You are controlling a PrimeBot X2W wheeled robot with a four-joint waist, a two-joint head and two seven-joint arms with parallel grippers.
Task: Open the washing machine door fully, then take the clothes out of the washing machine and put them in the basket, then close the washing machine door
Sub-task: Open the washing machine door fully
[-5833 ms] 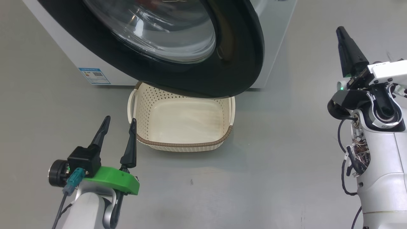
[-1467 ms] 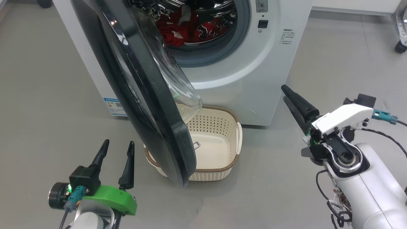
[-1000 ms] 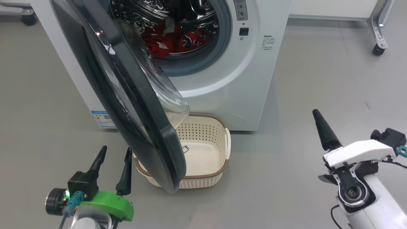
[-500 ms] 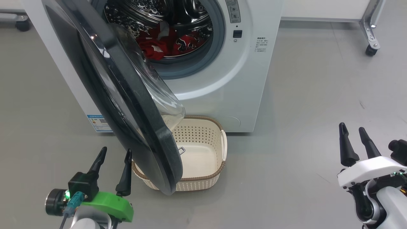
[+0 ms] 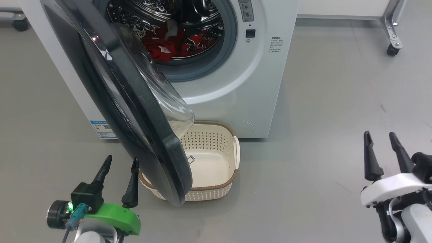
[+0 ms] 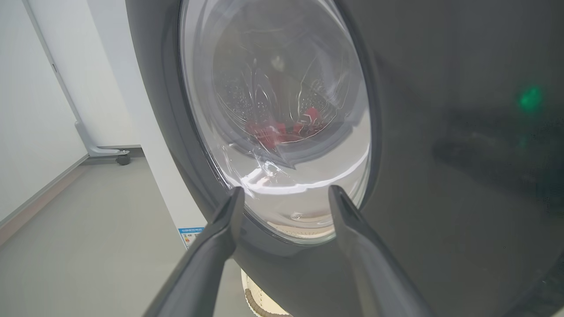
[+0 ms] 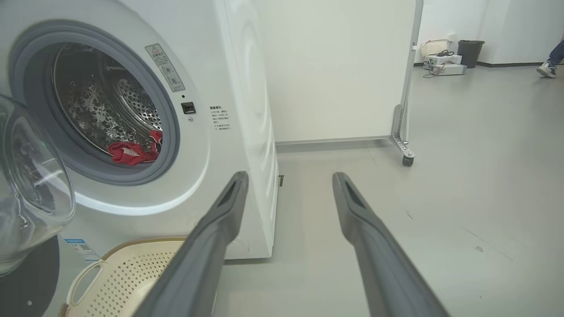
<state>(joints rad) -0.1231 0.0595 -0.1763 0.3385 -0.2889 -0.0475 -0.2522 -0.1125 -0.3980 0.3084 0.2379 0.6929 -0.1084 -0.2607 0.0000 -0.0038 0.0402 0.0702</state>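
The washing machine door (image 5: 111, 98) stands partly swung out to the left, its black ring and glass bowl (image 6: 282, 132) overhanging the basket (image 5: 209, 162). Red clothes (image 5: 168, 44) lie inside the steel drum of the white washing machine (image 5: 236, 84), and the right wrist view also shows these clothes (image 7: 132, 152). The cream basket is empty on the floor in front of the machine (image 7: 229, 66). My left gripper (image 5: 119, 163) is open, low at the left, just outside the door's black ring. My right gripper (image 5: 379, 138) is open at the lower right, far from the machine.
A blue label (image 5: 101, 128) sits at the machine's lower left corner. A white partition on castor wheels (image 7: 403, 154) stands to the machine's right. A person's foot (image 7: 546, 68) shows far back. Grey floor spreads to the right.
The door went from nearly facing me to swung out, and the camera shifted. My right gripper dropped from beside the machine to the lower right and opened. The left gripper stayed put.
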